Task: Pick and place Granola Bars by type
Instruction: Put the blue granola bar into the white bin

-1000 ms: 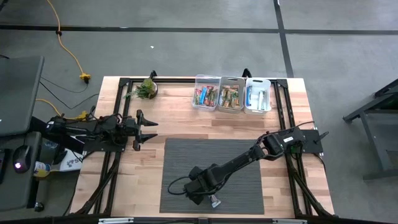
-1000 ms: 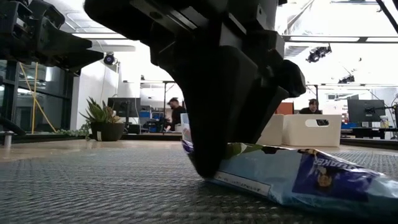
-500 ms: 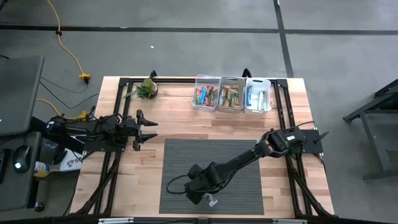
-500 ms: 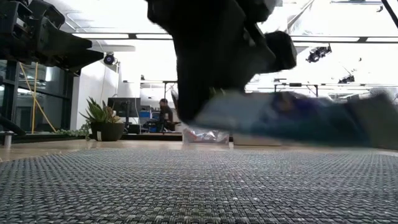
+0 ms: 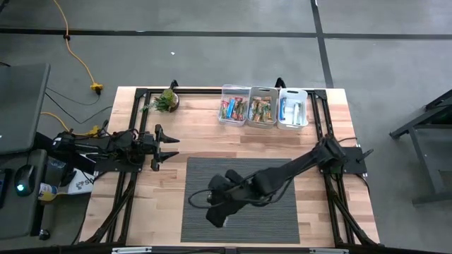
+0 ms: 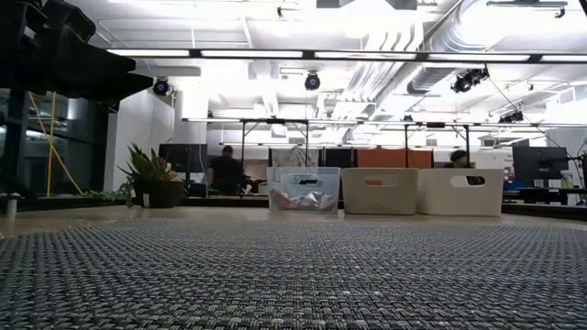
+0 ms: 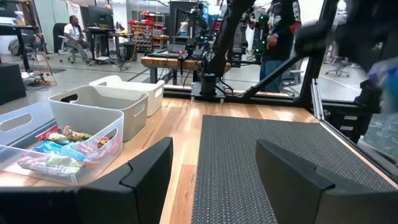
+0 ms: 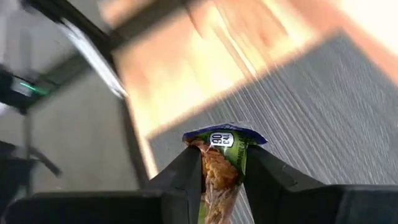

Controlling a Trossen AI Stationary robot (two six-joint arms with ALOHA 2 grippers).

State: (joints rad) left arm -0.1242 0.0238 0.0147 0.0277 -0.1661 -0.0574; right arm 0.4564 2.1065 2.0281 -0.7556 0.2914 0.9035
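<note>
a granola bar (image 8: 219,163) with a green wrapper sits pinched between the two fingers of the right gripper (image 8: 217,171), its printed end poking out past the fingertips. it is gripped by one end, probably so the rest can drop freely into a bin. in the high view the right gripper (image 5: 217,212) hangs over the dark woven mat (image 5: 279,168), toward the mat's near left part, with the arm stretched across from the mat's right side. the low view shows nothing lying on the mat (image 6: 293,275), so the bar looks to be carried clear of it.

beyond the mat's far edge stand three bins in a row: a clear bin (image 5: 234,106) with mixed red, blue and green wrappers, a middle bin (image 5: 262,107) with green and tan wrappers, and a white bin (image 5: 292,108) with blue ones. they are lined up side by side, one for each kind of bar. my guess is the green bar belongs in the clear bin, so the arm must swing back over the mat's far edge.

the left gripper (image 5: 161,147) waits off the mat's left edge, well above the wooden table (image 5: 205,134), fingers spread and holding nothing. a small potted plant (image 5: 167,101) stands past the mat's far left corner.
</note>
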